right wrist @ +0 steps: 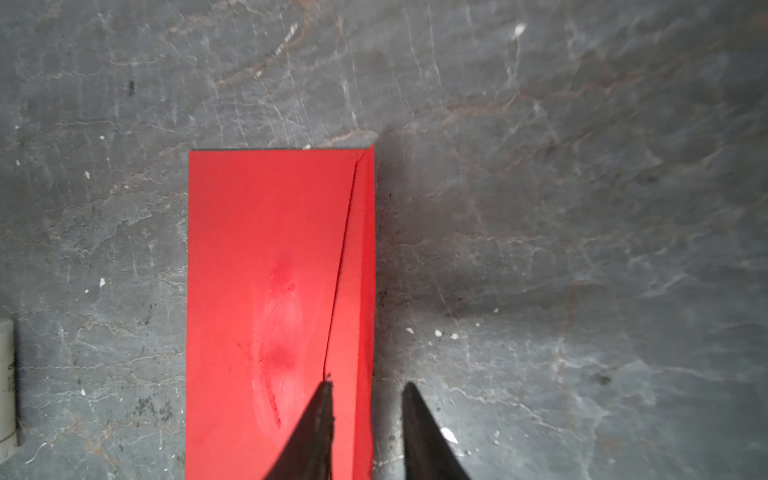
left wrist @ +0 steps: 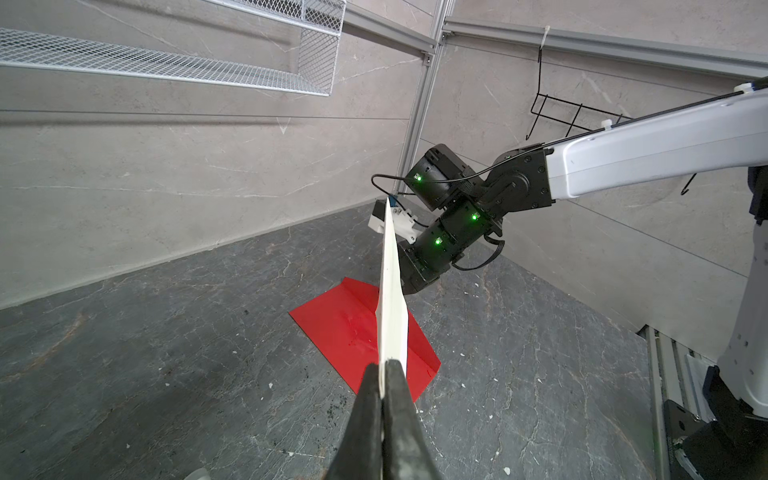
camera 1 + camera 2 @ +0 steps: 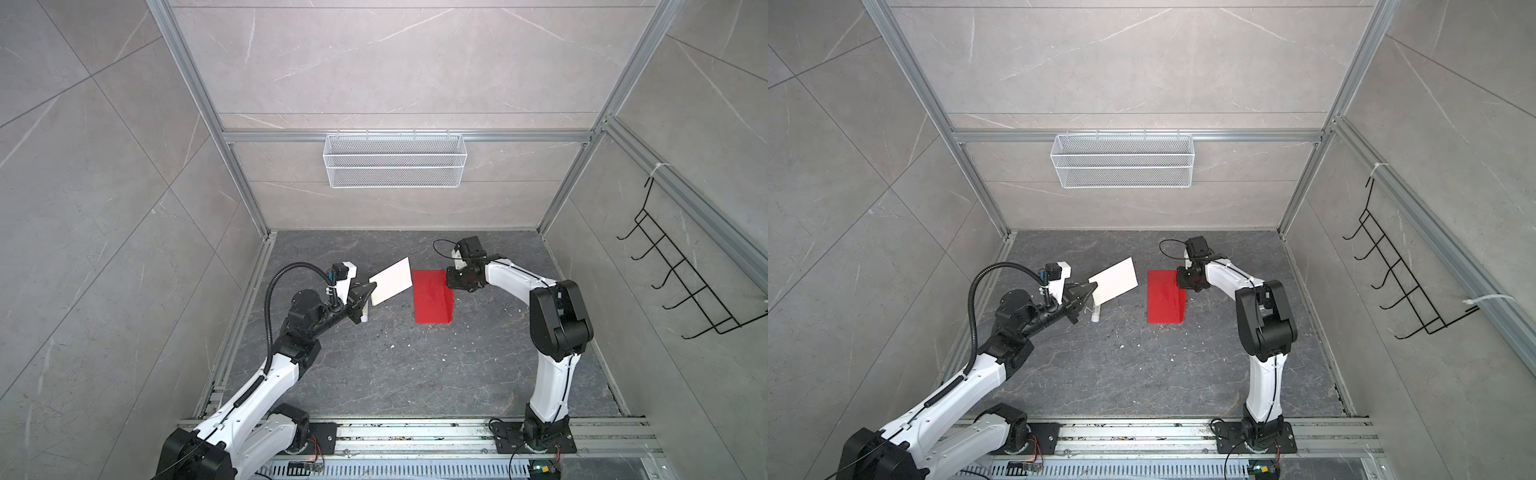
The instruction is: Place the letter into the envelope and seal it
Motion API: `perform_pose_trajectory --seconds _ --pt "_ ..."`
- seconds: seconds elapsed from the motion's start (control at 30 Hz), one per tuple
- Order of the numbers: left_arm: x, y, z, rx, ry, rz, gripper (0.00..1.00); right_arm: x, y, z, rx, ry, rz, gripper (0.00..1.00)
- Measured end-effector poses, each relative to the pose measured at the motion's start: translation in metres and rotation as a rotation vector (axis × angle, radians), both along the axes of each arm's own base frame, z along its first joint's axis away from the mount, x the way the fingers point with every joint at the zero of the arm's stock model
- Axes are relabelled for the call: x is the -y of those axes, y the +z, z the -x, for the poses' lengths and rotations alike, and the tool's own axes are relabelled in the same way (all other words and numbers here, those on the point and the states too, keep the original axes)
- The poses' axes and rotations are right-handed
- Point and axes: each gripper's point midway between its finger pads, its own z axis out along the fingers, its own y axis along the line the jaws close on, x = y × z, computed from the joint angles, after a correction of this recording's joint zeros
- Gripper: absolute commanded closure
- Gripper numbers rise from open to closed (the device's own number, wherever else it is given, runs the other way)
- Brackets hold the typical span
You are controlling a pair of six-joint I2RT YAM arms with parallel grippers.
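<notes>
The near half of the desk (image 3: 374, 374), between the two arm bases, is free to pass. Farther in, the letter (image 3: 390, 280) hangs tilted in the air, clamped in the left gripper (image 3: 374, 287), and bars the way to the envelope (image 3: 430, 303) from the left. A white tube (image 3: 1095, 314) lies on the desk just beside that gripper. The right gripper (image 1: 368, 384) crowds the envelope's far right edge, jaws apart astride it. The envelope's near end is unobstructed. The wire basket (image 3: 395, 160) and hook rack (image 3: 681, 282) hang on the walls, well apart from both.
</notes>
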Motion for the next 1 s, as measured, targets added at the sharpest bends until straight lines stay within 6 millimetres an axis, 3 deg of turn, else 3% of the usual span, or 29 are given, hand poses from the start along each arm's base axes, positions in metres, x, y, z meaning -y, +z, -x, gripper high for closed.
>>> perform_pose_trajectory --seconds 0.2,0.47,0.77,0.9,1.0 --pt "-0.002 -0.002 -0.002 -0.012 0.015 0.002 1.00 -0.003 -0.009 0.005 -0.034 0.017 -0.013 0.99" --pt "-0.009 -0.008 -0.015 -0.108 0.096 0.061 1.00 -0.020 -0.006 0.013 -0.056 0.093 -0.102 1.00" --pt "-0.016 -0.010 -0.030 -0.213 0.213 0.183 1.00 -0.030 -0.013 0.049 -0.109 0.114 -0.215 1.00" --pt "-0.015 -0.003 -0.035 -0.232 0.249 0.259 1.00 -0.033 -0.013 0.052 -0.107 0.104 -0.245 0.82" --pt "-0.011 -0.001 -0.039 -0.248 0.267 0.322 1.00 -0.035 -0.008 0.050 -0.088 0.101 -0.265 0.53"
